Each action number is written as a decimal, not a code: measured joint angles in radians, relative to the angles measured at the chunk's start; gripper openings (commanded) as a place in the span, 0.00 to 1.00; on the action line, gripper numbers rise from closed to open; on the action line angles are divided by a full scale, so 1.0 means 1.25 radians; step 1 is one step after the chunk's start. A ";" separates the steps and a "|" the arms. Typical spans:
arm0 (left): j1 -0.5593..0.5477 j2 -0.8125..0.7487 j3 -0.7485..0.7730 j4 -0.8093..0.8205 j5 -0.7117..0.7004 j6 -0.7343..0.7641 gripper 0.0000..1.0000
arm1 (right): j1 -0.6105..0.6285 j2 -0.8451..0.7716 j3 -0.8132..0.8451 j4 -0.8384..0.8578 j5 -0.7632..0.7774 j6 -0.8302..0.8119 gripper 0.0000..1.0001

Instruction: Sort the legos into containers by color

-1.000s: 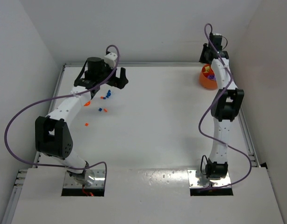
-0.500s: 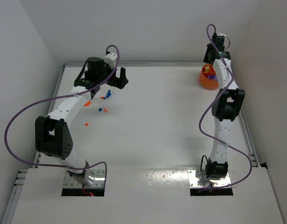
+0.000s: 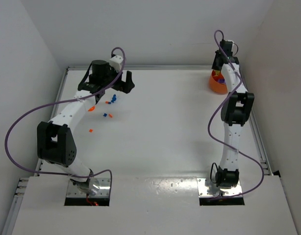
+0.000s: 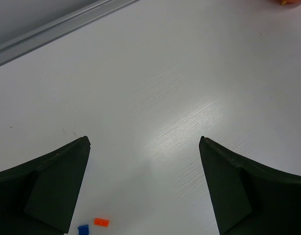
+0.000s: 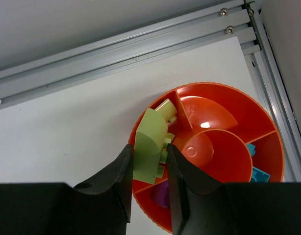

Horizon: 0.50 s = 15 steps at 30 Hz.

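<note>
My right gripper [image 5: 149,148] was pinching the pale yellow-green lego [image 5: 151,134], jaws narrowed onto it from both sides; the brick hung over the left part of the orange bowl [image 5: 238,112]; the bowl sat at the far right corner of the table [image 4: 180,73]; it was split into compartments: another yellow-green piece [image 5: 166,108] in the left one, turquoise bits [image 5: 256,164] on the right, a purple piece [image 5: 163,196] on the near side. My left gripper [image 4: 144,142] was on the far left, jaws spread wide above the table; a blue lego [image 4: 83,228] and an orange lego [image 4: 101,222] lay just beside each other by one finger.
</note>
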 measured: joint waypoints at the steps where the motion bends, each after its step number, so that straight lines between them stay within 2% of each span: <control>1: 0.000 0.000 0.000 0.000 0.000 0.000 1.00 | 0.000 0.002 0.000 0.000 0.002 0.000 0.09; 4: 0.000 0.000 0.000 0.000 0.001 0.000 1.00 | 0.000 0.004 0.000 0.000 0.012 0.000 0.13; 11: 0.000 0.002 0.000 0.000 0.001 0.000 1.00 | 0.000 0.005 0.000 0.001 0.019 0.000 0.35; 15: 0.000 0.009 0.000 0.001 0.001 0.000 1.00 | 0.000 0.005 0.000 0.002 0.020 -0.002 0.42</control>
